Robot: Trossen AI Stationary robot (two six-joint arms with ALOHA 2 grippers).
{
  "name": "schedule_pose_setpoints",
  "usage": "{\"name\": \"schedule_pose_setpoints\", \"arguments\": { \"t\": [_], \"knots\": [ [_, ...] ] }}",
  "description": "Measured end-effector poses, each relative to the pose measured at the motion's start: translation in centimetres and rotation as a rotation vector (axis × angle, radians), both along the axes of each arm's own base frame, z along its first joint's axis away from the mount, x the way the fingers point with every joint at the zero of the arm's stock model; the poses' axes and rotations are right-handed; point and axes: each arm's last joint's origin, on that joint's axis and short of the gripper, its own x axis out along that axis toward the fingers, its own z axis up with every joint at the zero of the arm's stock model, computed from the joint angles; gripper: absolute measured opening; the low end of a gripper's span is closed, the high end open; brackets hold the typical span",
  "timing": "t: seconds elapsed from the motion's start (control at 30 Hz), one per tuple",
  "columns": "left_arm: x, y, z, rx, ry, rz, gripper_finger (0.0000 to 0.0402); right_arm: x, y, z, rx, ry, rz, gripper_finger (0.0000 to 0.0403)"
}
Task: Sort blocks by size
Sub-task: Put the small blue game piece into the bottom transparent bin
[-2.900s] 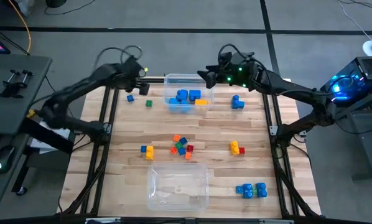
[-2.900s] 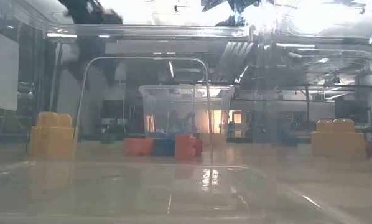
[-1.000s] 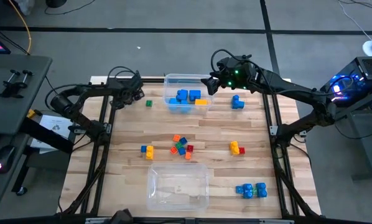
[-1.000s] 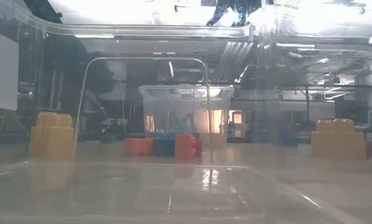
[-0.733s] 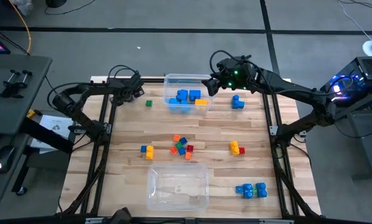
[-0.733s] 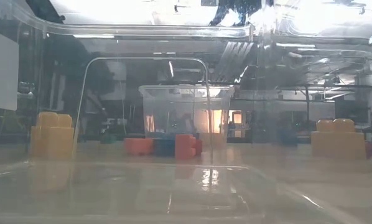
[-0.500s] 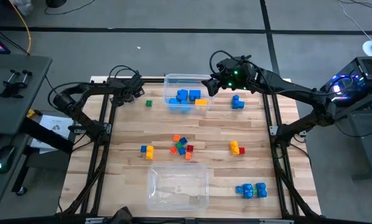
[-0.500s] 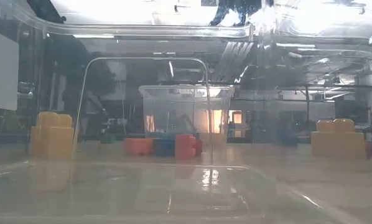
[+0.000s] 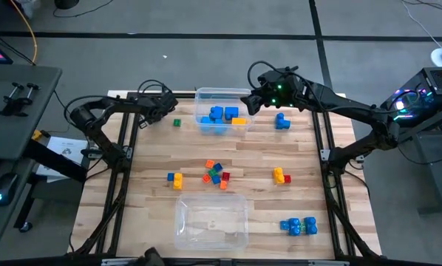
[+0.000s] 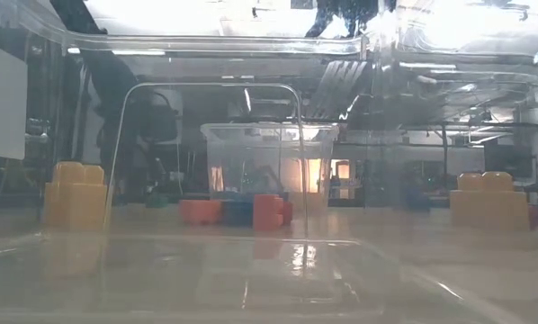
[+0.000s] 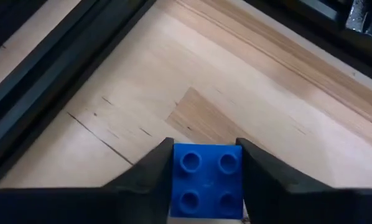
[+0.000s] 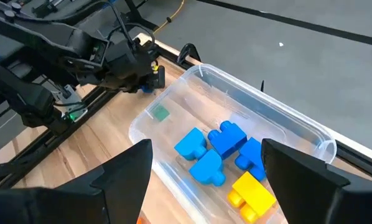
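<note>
Left gripper has dropped to the counter, upper left of the high view.
Left wrist view: jaws clamped on small blue block; pick step, next lift. Right gripper apart, over far bin.

In the left wrist view, a blue block sits between the left claw fingers; its lower edge and the fingers' bases are cut off by the frame. From above, that claw is too small to show its grip, and the block is hidden there. In the low view, a clear bin wall fills the foreground and blurs everything behind it. The small blocks read only as red, orange and blue smudges. The right claw is cut off at that view's top edge.
</note>
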Motion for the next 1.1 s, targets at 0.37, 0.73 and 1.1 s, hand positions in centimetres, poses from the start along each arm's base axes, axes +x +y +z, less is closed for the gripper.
{"name": "schedule_pose_setpoints", "arguments": {
  "t": [0.37, 0.73, 1.1],
  "knots": [
    [1.2, -2.3, 2.7, -0.089, -0.023, -0.361, 0.0105, 0.0, 0.0, 0.0, -0.008, -0.001, 0.005, 0.0296],
    [1.3, -8.1, 17.2, 0.582, -0.489, -0.927, 0.0105, 0.4, -0.3, 0.8, -0.055, -0.081, 0.008, 0.0296],
    [5.4, -19.8, 18.6, 0.445, -0.974, -1.298, 0.0105, 0.5, 0.0, 0.8, -0.109, -0.05, 0.127, 0.0296]
  ]
}}
